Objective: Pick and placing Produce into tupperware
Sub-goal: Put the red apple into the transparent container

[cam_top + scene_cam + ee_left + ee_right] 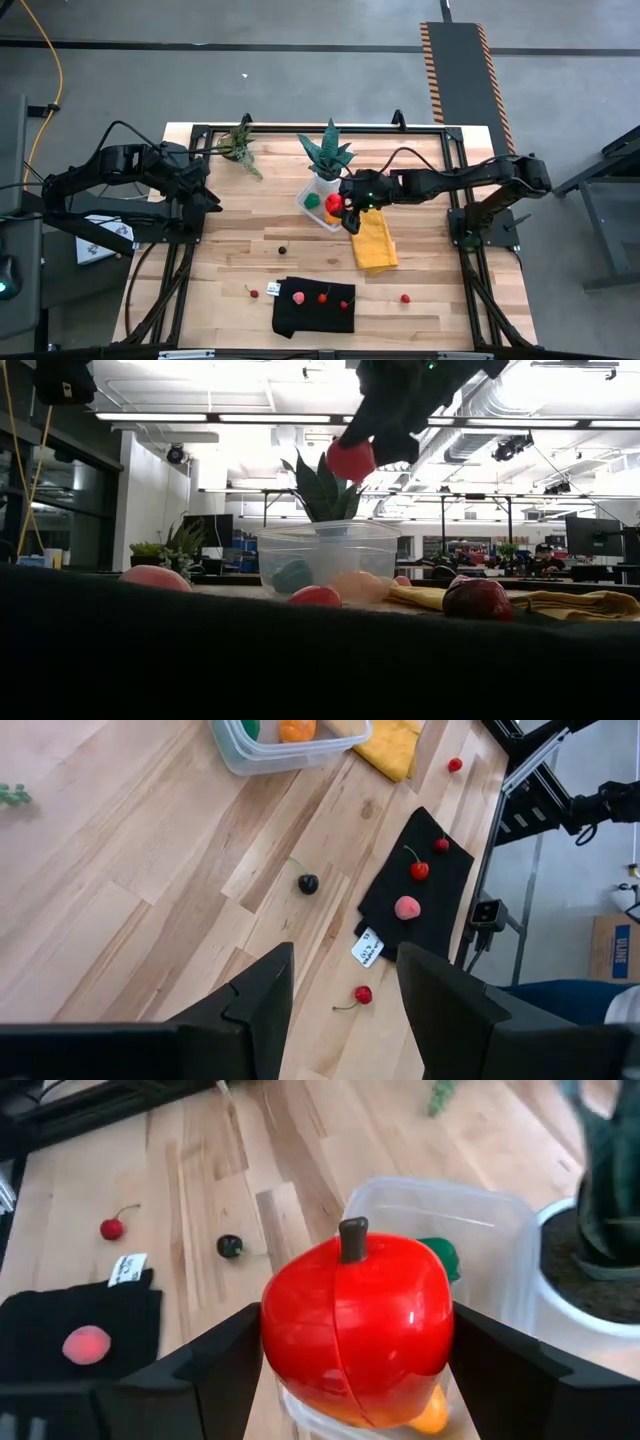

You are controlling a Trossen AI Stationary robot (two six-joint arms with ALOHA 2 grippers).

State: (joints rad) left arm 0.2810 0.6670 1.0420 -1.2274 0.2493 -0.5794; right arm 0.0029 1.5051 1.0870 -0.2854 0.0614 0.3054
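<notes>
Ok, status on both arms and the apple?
Right gripper holds red apple above tupperware. Left gripper open, empty, parked at table's left. Nothing blocking the drop.

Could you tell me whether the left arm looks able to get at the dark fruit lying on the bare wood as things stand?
Probably yes. The left gripper is empty with its jaws apart, and the dark fruit lies alone on open wood ahead of it. The right gripper is busy over the tupperware with a red apple.

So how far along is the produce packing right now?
Partly done. The tupperware already holds a green piece and an orange piece. The right tool holds a red apple above it. Cherries, a pink peach and a dark fruit remain outside.
</notes>
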